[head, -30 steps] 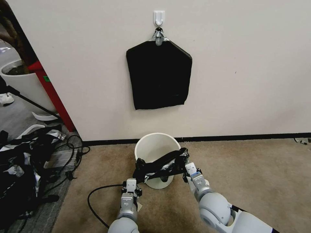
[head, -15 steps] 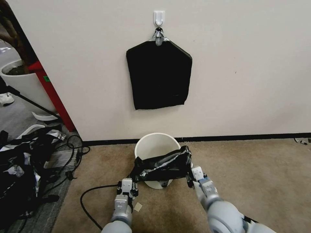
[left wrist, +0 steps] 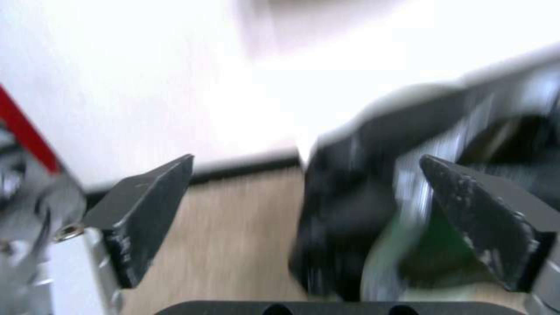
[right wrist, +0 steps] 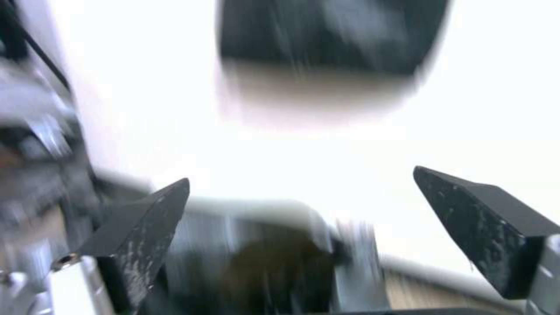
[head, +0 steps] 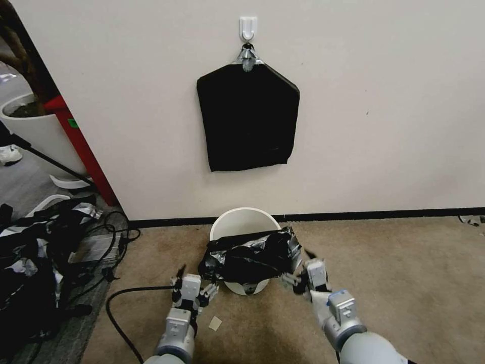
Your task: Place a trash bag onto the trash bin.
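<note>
Both the left hand [head: 194, 291] and right hand [head: 303, 275] gape wide, empty; the trash bag [head: 250, 257], draped loosely across the trash bin [head: 242, 222], may slide off the unsecured rim.

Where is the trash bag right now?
In the head view, the trash bag lies crumpled over the near rim of the trash bin by the wall, between the open left hand and open right hand.
</note>
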